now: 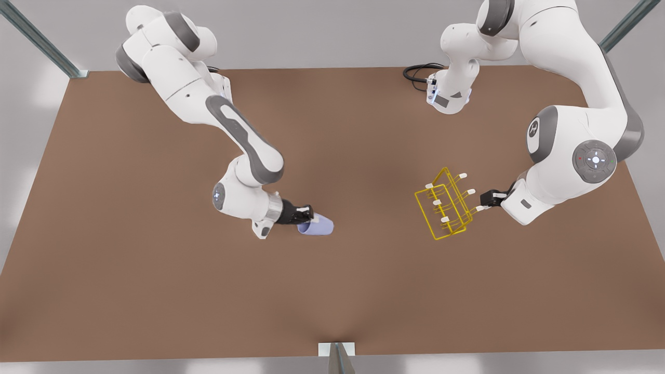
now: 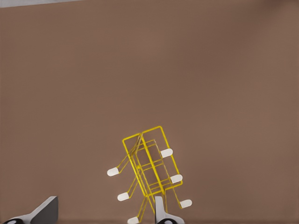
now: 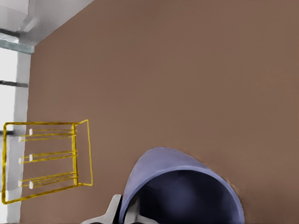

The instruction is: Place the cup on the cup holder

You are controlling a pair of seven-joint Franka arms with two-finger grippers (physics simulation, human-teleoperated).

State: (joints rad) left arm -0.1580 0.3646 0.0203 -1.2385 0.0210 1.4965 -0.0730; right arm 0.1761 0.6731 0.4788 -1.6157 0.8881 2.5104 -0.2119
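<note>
**Cup gripped on its side, holder standing apart**

The brown worktop (image 1: pixel 156 291) carries everything. The yellow wire cup holder (image 1: pixel 446 206) serves as the landmark: it stands on the worktop toward the front view's right, its white-capped prongs bare, nothing hung on them.

The left hand (image 1: pixel 484 203) sits just beside the holder, on the front view's right of it, fingers spread with one fingertip (image 2: pixel 160 207) close against the holder's (image 2: pixel 148 163) lower wires; whether it touches them cannot be told.

The right hand (image 1: pixel 307 214) is well apart from the holder, toward the front view's left, closed on the rim of the lavender-blue cup (image 1: pixel 317 226). The cup lies tilted on its side.

The right wrist view looks straight into the cup (image 3: pixel 180 186): its inside is dark and holds nothing, a detail the front view does not give. Beyond it the holder (image 3: pixel 46 161) stands well apart.
</note>
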